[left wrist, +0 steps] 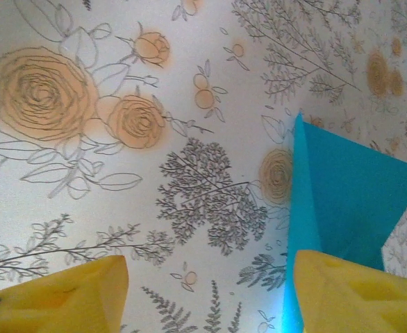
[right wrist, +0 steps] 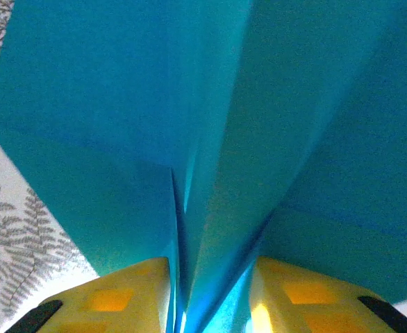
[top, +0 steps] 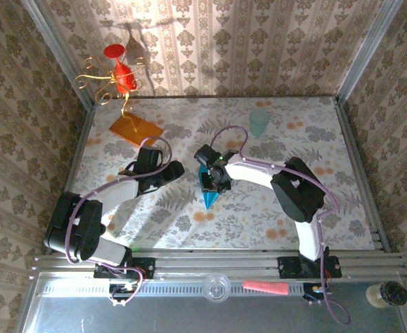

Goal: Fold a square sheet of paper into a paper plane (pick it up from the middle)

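There is one blue paper plane (top: 209, 194). There is one orange slab (top: 135, 129), one pale green cup (top: 259, 123), one red and gold twirly stand (top: 120, 76) and one pink stick (top: 264, 287). There are two arms, the left arm (top: 113, 198) and the right arm (top: 297, 187). There are two grippers, the left gripper (left wrist: 210, 291) and the right gripper (right wrist: 210, 291), each with two yellow fingers (left wrist: 64, 298).

My claw (left wrist: 210, 284) hangs with its yellow fingers (left wrist: 64, 298) spread wide over the floral table (left wrist: 120, 173). The teal plane (left wrist: 349, 194), creased, lies at right, its lower part behind that side's finger.
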Available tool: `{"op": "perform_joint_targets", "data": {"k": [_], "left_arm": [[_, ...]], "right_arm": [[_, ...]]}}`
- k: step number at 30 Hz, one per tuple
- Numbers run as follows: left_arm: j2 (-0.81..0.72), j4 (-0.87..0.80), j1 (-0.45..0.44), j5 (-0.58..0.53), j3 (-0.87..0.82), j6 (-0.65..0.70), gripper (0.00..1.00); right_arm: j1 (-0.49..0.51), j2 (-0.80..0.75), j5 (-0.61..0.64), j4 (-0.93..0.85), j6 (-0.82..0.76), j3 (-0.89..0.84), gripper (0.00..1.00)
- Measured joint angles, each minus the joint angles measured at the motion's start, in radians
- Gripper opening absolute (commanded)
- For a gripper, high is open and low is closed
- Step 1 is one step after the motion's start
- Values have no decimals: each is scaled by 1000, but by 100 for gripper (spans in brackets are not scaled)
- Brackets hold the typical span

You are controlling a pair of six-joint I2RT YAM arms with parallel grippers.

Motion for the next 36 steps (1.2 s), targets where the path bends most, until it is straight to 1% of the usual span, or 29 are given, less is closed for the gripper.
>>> {"op": "perform_joint_targets", "data": {"k": [4, 7, 14, 15, 20, 25, 31, 36], "left_arm": [[-2, -9, 6, -6, -16, 8, 69], [-2, -11, 6, -7, -18, 15, 73], [-2, -11, 6, -9, -18, 26, 79], [-2, -12, 6, -11, -18, 26, 79], [-15, -27, 6, -36, -20, 34, 90], [-74, -64, 6, -84, -32, 46, 99], [-140, -109, 21, -130, -37, 61, 100], [-166, -143, 41, -150, -38, 74, 100]], "right_arm": [[6, 23, 21, -14, 19, 17, 37], [9, 26, 31, -27, 27, 26, 37], [12, 43, 35, -34, 30, 47, 37], [12, 45, 35, -35, 30, 47, 37], [13, 47, 55, -39, 29, 47, 27], [13, 46, 75, -45, 26, 48, 20], [-2, 39, 94, -66, 13, 48, 11], [-52, 6, 103, -68, -39, 53, 9]]}}
